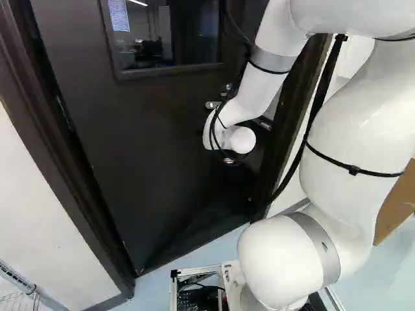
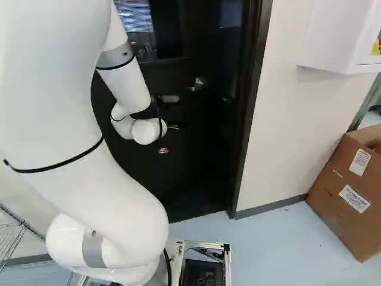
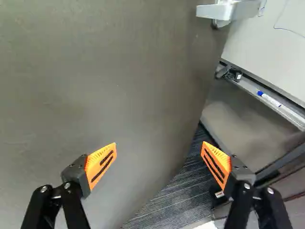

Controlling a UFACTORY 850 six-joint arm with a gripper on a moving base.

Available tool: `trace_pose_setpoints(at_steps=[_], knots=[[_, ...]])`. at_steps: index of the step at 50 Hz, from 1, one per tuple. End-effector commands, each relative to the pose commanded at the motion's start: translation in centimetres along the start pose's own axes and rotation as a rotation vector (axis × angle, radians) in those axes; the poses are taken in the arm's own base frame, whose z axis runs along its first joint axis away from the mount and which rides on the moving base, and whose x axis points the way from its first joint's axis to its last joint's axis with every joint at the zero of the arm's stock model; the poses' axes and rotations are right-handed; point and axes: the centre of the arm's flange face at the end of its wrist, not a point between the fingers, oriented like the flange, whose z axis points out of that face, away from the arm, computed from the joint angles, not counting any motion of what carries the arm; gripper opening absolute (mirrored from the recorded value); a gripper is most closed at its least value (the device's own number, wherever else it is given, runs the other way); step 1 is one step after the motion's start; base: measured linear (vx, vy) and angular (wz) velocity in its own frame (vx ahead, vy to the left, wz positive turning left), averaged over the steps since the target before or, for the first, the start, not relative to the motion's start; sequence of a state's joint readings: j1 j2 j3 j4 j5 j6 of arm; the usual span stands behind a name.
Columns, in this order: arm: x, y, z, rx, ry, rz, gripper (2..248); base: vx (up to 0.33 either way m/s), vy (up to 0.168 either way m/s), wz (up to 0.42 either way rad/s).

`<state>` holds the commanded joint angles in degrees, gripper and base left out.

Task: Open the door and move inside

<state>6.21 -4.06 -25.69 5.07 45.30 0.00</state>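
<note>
Gripper [image 2: 178, 126], black, two orange-padded fingers: spread wide, set close before the door, seen past the arm's wrist. Door [image 1: 149, 142], dark, windowed: stood ajar, shown ahead of the arm in both base views. In the wrist view its face is spread before one finger and across much of the space between the two; its free edge is seen between them, and the other finger is lined up with the opening. Handle [image 3: 228, 10], metal: mounted by the free edge, placed beyond the fingertips and apart from them. Carpet [image 3: 174, 200], dark, striped: seen through the opening. Whiteboard [image 3: 271, 43], with a marker [image 3: 269, 98] laid on its ledge: placed beyond the door. Cardboard box [image 2: 339, 202]: set on the floor, far right of the door, below a white cabinet [image 2: 333, 36] fixed to the wall.
</note>
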Motion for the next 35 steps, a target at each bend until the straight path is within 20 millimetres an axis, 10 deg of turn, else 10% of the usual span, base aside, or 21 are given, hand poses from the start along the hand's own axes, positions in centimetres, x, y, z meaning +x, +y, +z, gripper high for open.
trace_pose_setpoints(at_steps=[35], knots=[[0.01,0.0,0.02,0.0,0.0,0.0,247,0.012,0.024,-0.003]])
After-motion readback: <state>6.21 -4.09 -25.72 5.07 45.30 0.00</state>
